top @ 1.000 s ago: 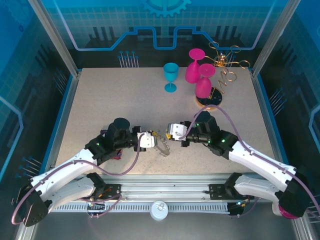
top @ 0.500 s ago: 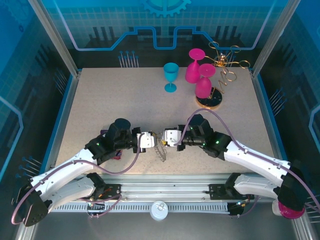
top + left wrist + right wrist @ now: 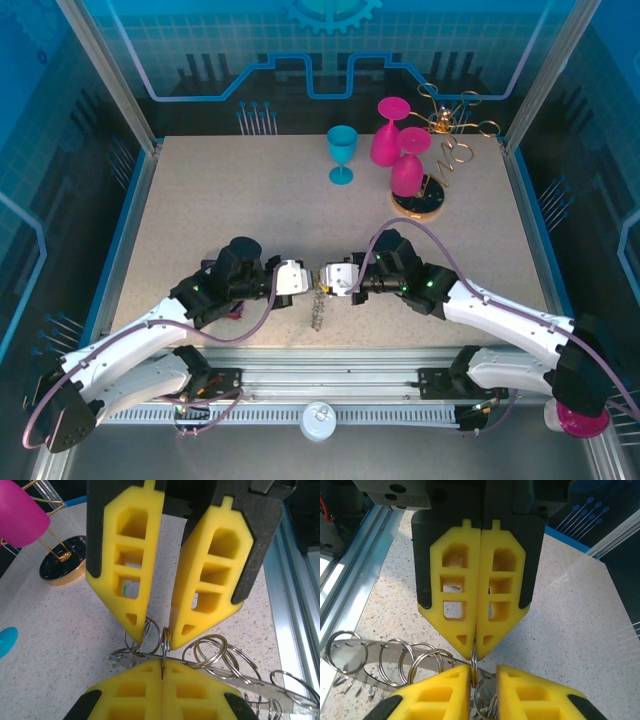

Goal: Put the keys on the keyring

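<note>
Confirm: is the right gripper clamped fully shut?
No, the right gripper has a clear gap between its yellow fingers from base to tip.

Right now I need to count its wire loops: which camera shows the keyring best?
The right wrist view: the keyring spans the lower left, flat band and several wire loops sharp and mostly separate. The left wrist view overlaps its loops and crops them; the top view shows a tiny dangling cluster.
</note>
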You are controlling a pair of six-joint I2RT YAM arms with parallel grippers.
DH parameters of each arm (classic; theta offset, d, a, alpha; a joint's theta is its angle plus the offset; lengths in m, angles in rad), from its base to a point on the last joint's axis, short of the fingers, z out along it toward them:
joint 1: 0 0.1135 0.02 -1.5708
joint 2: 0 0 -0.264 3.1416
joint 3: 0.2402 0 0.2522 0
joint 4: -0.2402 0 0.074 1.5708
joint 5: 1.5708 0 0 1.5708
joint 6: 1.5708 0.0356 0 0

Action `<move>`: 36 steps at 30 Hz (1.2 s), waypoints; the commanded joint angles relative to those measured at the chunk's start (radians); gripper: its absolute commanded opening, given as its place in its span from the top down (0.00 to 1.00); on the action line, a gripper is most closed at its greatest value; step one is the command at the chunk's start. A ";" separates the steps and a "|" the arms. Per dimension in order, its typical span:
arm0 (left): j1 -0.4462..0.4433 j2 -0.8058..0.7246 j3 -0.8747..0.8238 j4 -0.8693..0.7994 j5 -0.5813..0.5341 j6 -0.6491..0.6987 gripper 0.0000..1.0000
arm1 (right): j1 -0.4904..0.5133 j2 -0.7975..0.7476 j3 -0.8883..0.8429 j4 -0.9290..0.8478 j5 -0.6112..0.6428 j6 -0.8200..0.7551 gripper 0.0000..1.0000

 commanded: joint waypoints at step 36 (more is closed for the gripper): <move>-0.003 -0.086 -0.100 0.243 0.145 -0.205 0.70 | -0.106 -0.069 -0.110 0.301 -0.404 0.293 1.00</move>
